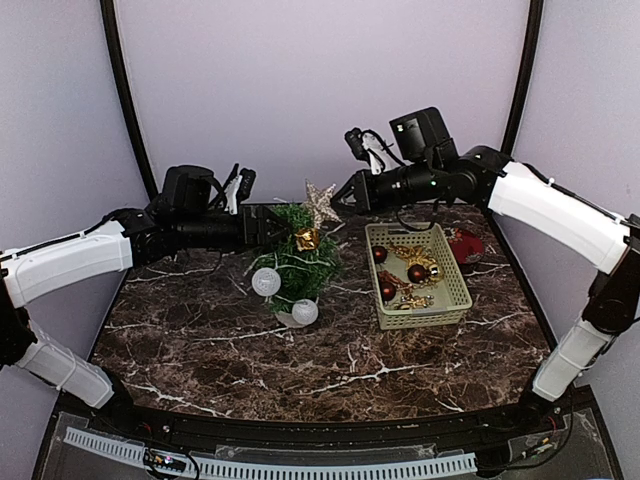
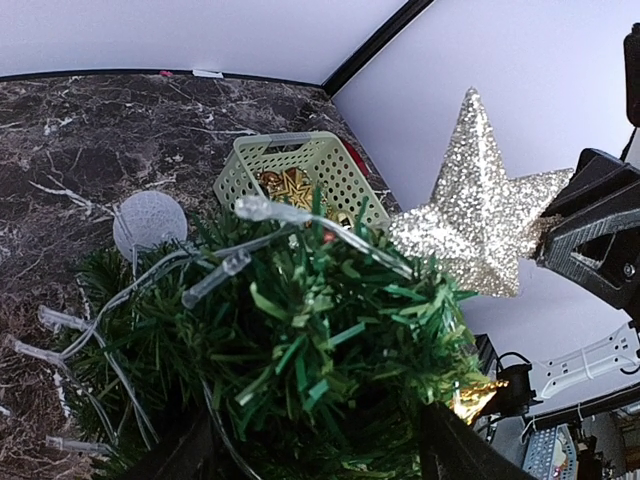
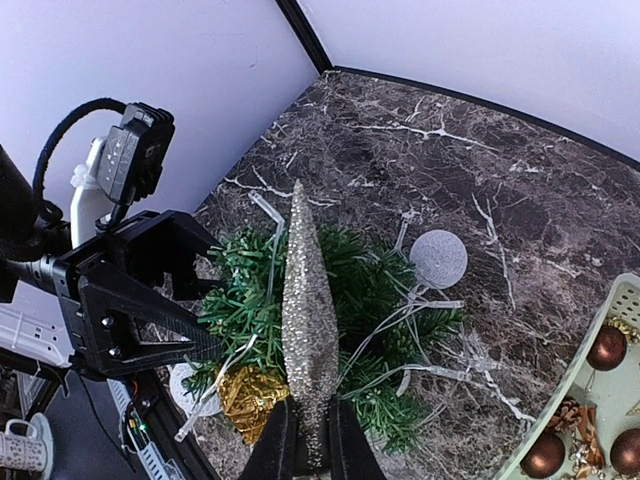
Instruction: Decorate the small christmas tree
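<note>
**Left arm.** The arm reaches in nearly level from the left side of the table, with the forearm horizontal and the wrist in line with it. The left gripper [image 2: 320,452] has its fingers [image 2: 190,455] spread wide, one on each side of the small christmas tree [image 2: 320,340]. The upper foliage fills the gap between them. Whether the pads press the branches cannot be determined. The tree stands upright on the marble table [image 1: 200,340], ahead of and below this gripper. A clear light string [image 2: 230,265] crosses the branches just past the fingertips. A white ball [image 2: 150,220] hangs farther out, to their left.

**Right arm.** The arm rises from its base with the elbow high, and the forearm reaches leftward toward the tree's crown. The right gripper [image 3: 310,445] is narrow, clamped on the right side of a silver glitter star [image 3: 305,330]. The star stands upright ahead of the fingers, just over the crown. Contact with the foliage cannot be determined. A gold ornament [image 3: 250,395] sits in the branches below and left of these fingers.

**Beyond.** The two grippers face each other across the crown, near but apart. A pale green basket [image 1: 455,295] lies on the table below and behind the right gripper, under its forearm. It holds dark red baubles [image 1: 418,272].
</note>
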Motion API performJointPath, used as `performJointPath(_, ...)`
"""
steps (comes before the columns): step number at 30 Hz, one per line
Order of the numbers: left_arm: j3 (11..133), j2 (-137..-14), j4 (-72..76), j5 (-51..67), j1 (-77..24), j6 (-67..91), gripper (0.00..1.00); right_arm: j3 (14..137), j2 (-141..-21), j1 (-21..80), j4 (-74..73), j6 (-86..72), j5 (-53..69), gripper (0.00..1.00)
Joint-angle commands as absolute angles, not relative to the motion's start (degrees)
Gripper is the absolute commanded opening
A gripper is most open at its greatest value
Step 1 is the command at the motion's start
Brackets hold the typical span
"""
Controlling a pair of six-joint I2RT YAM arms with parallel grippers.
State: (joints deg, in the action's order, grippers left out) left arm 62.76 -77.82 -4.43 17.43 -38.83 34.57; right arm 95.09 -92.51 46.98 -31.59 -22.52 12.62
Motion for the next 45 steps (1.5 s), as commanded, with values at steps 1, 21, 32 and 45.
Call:
performJointPath(1, 63.5, -77.4, -2.6, 18.5, -38.6, 33.2, 0.69, 97.6, -94.6, 47.9, -33.9, -21.1, 13.6, 0.0)
performJointPath(21, 61.9, -76.9, -2.6, 18.3, -38.4, 32.6, 0.62, 103.2, -101.0, 52.6, -41.9, -19.9, 5.5, 0.0)
performJointPath(32, 62.6, -74.0, -4.7, 15.4, -37.9, 31.9, 0.71, 104.2, -96.9, 52.5, -41.9, -20.5, 1.6, 0.34)
performJointPath(45, 65.6, -69.3, -12.5, 9.6, -37.1, 29.1, 0.84, 101.4, -89.0, 51.3, -40.4, -21.4, -3.3, 0.64)
